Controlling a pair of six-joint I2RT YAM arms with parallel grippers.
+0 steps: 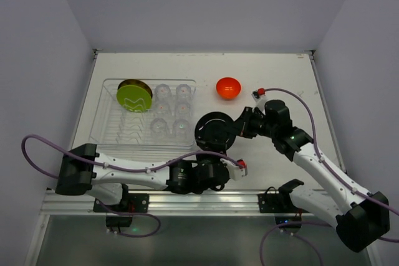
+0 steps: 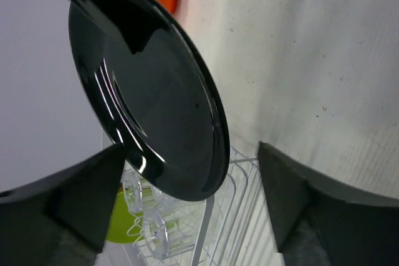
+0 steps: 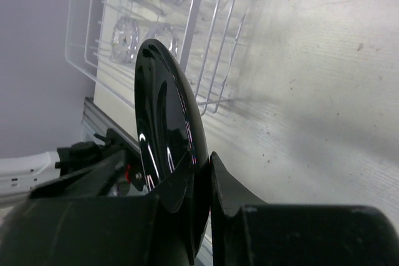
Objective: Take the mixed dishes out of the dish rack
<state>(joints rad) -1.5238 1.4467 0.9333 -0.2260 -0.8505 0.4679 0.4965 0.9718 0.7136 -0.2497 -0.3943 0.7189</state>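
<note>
**A:** What is the right claw doing?

**B:** It is pinching the rim of the black plate. Its fingers are nearly closed on the thin edge, and it is holding the plate on edge, off the table.

**A:** And the left claw?

**B:** It is standing wide, with one finger on each side of the plate's lower rim and neither seeming to press it. I am reading this as a handover: the left is giving room while the right is bearing the weight.

**A:** Why pass it across?

**B:** The plate is hanging just past the rack's 3 o'clock wall, between the two arms. The bare table is lying on the right arm's side, so that arm is probably better placed to set it down.

**A:** What is lying further out?

**B:** The bowl is sitting on the table at the plate's 1 o'clock, well apart from it and outside the rack. Inside, the green plate is leaning among the ribs at the rack's 11 o'clock. The glasses are filling its 3 o'clock half.

**A:** Any worry?

**B:** A glossy plate pinched at one rim point may be prone to swinging, so a slow carry is looking wise.
</note>
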